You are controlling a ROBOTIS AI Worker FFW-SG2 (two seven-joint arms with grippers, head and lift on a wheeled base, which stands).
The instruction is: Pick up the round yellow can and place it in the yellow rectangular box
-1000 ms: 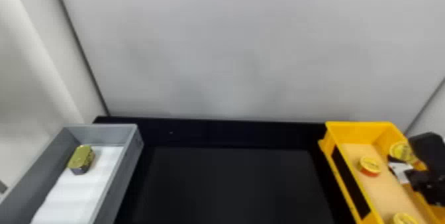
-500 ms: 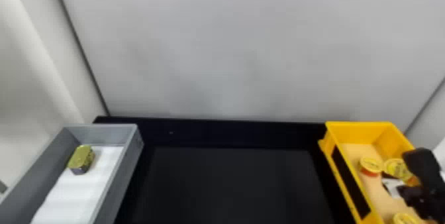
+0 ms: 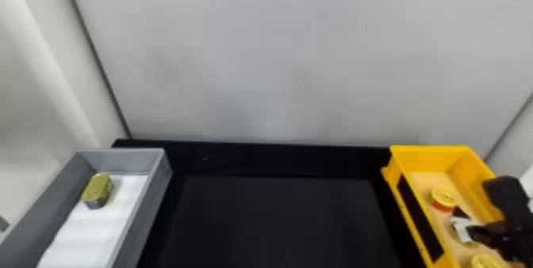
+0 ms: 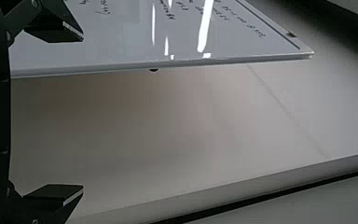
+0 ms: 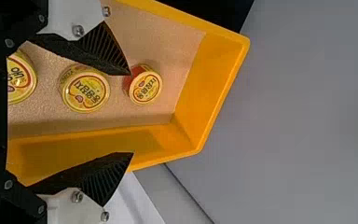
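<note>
The right gripper [image 3: 475, 204] is low over the yellow box [image 3: 428, 152], partly covering the middle can [image 3: 464, 238]; a round yellow can [image 3: 443, 197] with a red side stands at the box's far end, another [image 3: 484, 262] at the near end. In the right wrist view the gripper [image 5: 131, 113] is open with nothing between its fingers. One finger hangs above the cans, its tip beside the red-sided can [image 5: 146, 87] and past the middle can [image 5: 86, 91]; the other finger is over the side wall. The left gripper [image 4: 83, 113] is open, facing a whiteboard.
On the left, a grey box [image 3: 121, 160] lined with white holds a gold rectangular tin [image 3: 97, 191]. Between the boxes lies a black table surface [image 3: 277, 219]. A pale wall panel [image 3: 277, 57] rises behind.
My right gripper has shifted leftward in the head view, from beside the box's right wall to over the middle can. That can has moved from near the right wall to the middle of the box; the other cans and the gold tin look unmoved.
</note>
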